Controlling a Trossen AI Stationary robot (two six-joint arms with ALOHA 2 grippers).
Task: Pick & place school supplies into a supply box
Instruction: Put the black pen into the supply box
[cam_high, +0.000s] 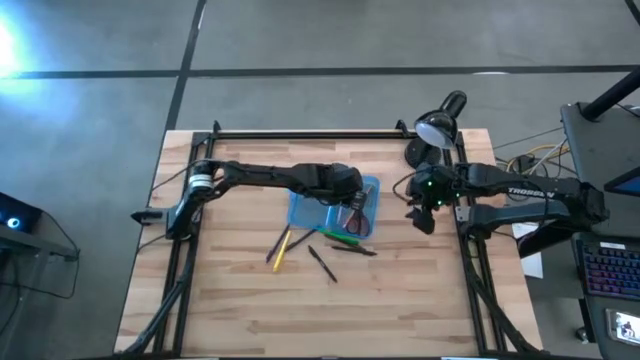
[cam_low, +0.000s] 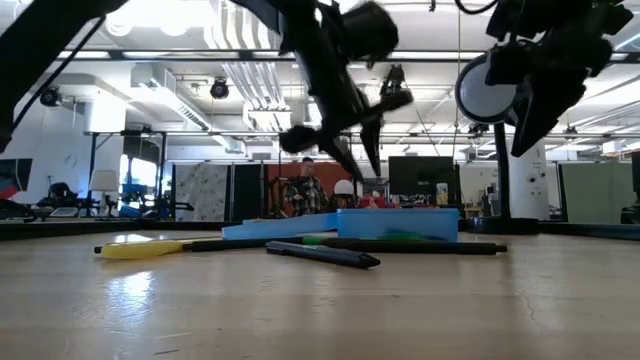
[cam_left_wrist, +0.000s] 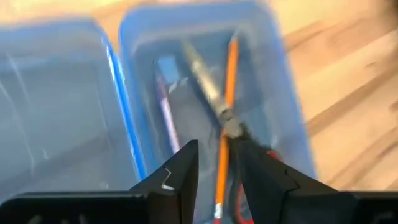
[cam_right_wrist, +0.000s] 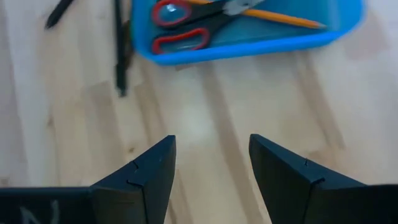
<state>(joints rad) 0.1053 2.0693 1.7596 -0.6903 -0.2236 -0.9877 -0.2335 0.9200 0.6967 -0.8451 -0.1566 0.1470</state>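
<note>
right wrist view: red-handled scissors (cam_right_wrist: 180, 28) inside

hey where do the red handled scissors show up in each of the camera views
High view: scissors in the blue supply box, partly hidden under the left gripper.
Low view: not visible; the box wall hides them.
Left wrist view: the metal blades and a red handle beside the gripper.
Right wrist view: red handles in the box, clearly shown.
Shared landmark: the blue supply box.
</note>
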